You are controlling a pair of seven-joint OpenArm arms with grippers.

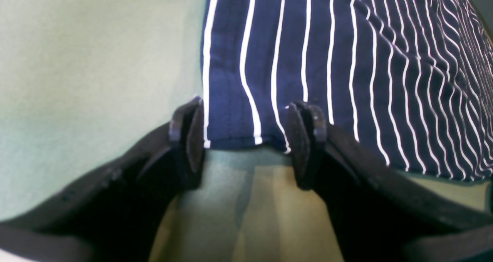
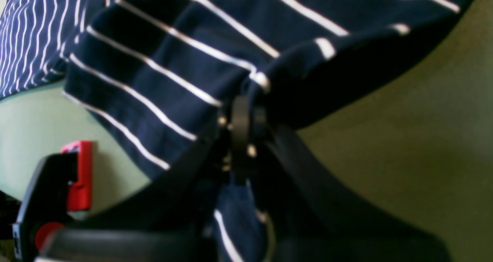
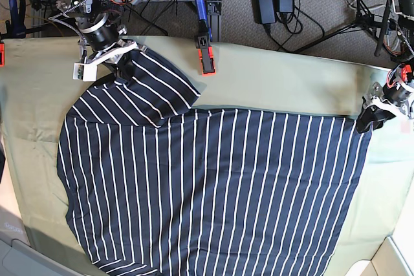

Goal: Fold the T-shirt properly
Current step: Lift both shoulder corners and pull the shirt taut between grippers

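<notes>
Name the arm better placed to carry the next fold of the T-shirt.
Right. Its hand is shut on the T-shirt, holding the sleeve lifted off the green cloth. The left hand stands open, straddling the hem corner, gripping nothing yet.

Black grippers (image 1: 246,142), white wrist brackets (image 3: 97,56)

The left claw (image 1: 246,138) is standing half open, its two dark fingers (image 1: 188,138) straddling the hemmed corner of the striped T-shirt (image 1: 346,61), which is lying flat on the pale green cloth (image 1: 77,81) covering the tabletop.
</notes>
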